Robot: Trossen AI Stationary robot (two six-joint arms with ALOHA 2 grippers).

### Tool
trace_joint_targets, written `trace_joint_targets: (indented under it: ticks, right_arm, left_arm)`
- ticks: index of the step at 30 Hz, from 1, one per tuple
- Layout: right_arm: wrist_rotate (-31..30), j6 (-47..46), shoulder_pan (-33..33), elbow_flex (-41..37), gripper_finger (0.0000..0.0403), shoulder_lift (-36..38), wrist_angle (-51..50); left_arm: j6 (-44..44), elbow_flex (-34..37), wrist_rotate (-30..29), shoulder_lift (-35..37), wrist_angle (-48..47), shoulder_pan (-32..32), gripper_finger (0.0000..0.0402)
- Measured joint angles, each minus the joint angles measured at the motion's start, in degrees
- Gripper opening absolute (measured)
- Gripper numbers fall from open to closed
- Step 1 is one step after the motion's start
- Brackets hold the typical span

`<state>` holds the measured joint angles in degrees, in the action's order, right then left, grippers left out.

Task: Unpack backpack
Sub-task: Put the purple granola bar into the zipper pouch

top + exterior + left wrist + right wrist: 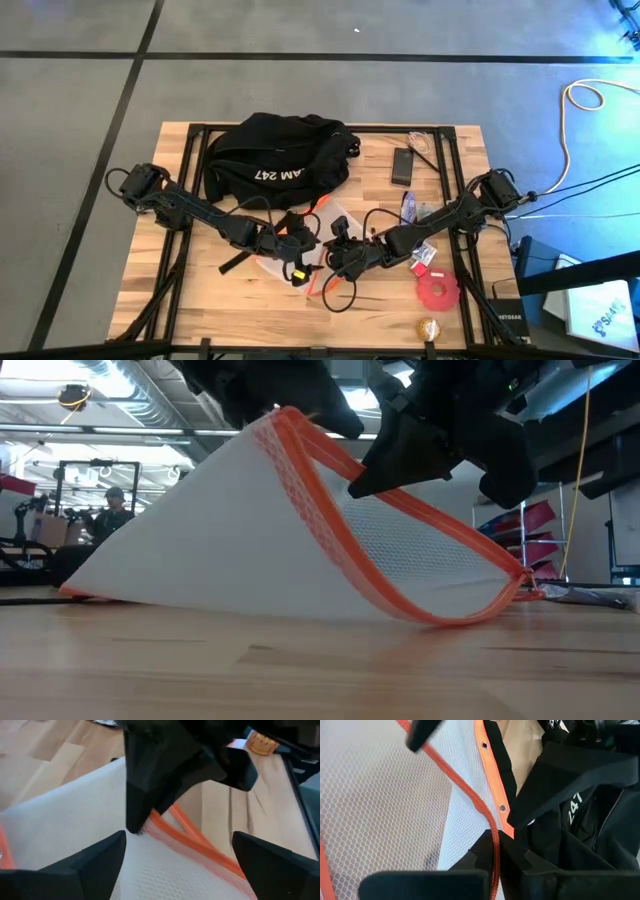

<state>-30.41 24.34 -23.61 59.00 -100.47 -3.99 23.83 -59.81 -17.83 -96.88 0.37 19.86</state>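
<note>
This is a robotics lab or workshop. In the high view a wooden table [200, 300] on a black frame stands on grey concrete floor [80, 120] marked with dark lines, cables [580, 110] trailing at right. The low view shows exposed ceiling ducts [90, 375] upper left, metal rigs [95, 480] and a person [112, 510] at left.

even overhead light on the bench [200, 300], blue cast beyond its right edge. ceiling lamps [70, 398] glare behind the pouch [250, 550]; wrist views blurred close up.
</note>
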Motion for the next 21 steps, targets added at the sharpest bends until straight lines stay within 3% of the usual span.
trace_joint_targets:
  ticks: [8, 21]
  right_arm:
    - [0.0, 0.4, 0.0, 0.0, 0.0000, 0.0, -0.2]
    - [0.0, 1.0, 0.0, 0.0, 0.0000, 0.0, -0.2]
  left_arm:
    - [-1.3, 1.2, -2.1, -0.3, 0.0, -1.0, 0.0354]
    - [-5.0, 1.2, -0.2, 0.1, -2.8, -3.4, 0.0354]
